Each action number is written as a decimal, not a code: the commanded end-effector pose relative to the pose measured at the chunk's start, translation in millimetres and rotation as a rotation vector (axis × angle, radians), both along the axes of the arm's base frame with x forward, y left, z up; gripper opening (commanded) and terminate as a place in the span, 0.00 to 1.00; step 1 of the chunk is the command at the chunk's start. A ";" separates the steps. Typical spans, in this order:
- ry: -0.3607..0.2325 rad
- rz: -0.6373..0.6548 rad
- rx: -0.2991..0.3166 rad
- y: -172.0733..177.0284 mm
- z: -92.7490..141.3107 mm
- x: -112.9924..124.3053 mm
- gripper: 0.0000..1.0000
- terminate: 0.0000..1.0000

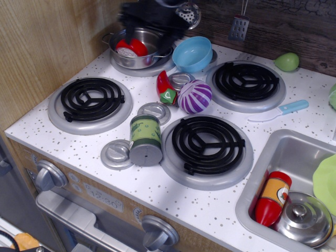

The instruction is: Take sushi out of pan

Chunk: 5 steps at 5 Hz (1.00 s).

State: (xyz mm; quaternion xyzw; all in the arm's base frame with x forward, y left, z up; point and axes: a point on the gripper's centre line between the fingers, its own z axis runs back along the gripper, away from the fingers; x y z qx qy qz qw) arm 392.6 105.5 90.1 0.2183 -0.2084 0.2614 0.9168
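The sushi point(131, 48) is a small red piece with a white face, lying inside the steel pan point(139, 62) at the back left of the stove top. My gripper point(147, 29) is a dark, motion-blurred shape hanging just above the pan. Its fingers are spread open and empty. One fingertip point(167, 43) is over the pan's right rim, and the other is near the back left rim. The arm hides part of the pan's far wall.
A light blue bowl point(192, 53) sits right of the pan. A red-and-green pepper toy point(166, 88), a purple striped ball point(195, 96) and a green can point(145, 139) lie mid-stove. The sink point(262, 157) at right holds a red bottle point(272, 198) and a domed lid point(304, 218).
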 end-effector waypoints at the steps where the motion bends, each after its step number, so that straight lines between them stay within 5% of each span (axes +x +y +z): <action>1: -0.177 0.012 0.036 28.6 12.3 22.9 1.00 0.00; 5: -0.253 -0.072 -0.010 46.1 -19.1 57.4 1.00 0.00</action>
